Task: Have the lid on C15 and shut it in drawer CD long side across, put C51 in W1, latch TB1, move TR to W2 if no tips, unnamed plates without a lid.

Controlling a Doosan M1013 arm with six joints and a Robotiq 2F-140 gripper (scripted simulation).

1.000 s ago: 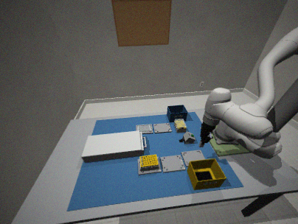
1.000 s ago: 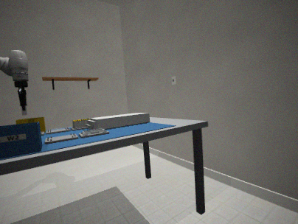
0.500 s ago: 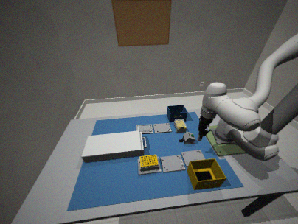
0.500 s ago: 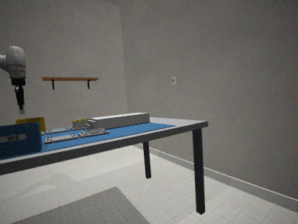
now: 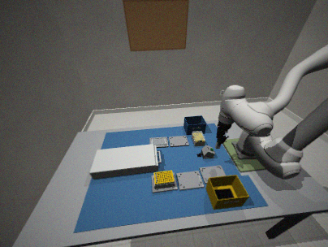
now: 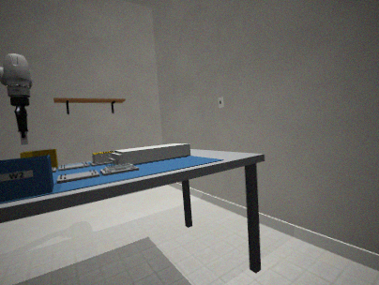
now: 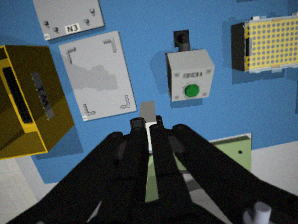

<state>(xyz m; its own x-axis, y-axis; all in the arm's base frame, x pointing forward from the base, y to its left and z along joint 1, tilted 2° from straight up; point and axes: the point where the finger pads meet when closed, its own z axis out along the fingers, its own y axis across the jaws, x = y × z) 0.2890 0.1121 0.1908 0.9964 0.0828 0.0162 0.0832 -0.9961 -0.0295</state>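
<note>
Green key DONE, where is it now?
In the wrist view the green key sits right of centre, ahead of the shut hand, between a bare nest and the tip box.

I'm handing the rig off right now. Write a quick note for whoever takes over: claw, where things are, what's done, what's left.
Claw: shut, holding nothing, hovering beside the DONE key.
Done: a dark plate lies in yellow bin W1. Nest N3 and the nest next to it are bare. Cooler CD looks shut; the white plate is not in view.
TR shows yellow tips and sits in its nest, so leave it.
Unsure: whether the lid of TB1 is latched.
Left: check TB1, then press DONE.
</note>
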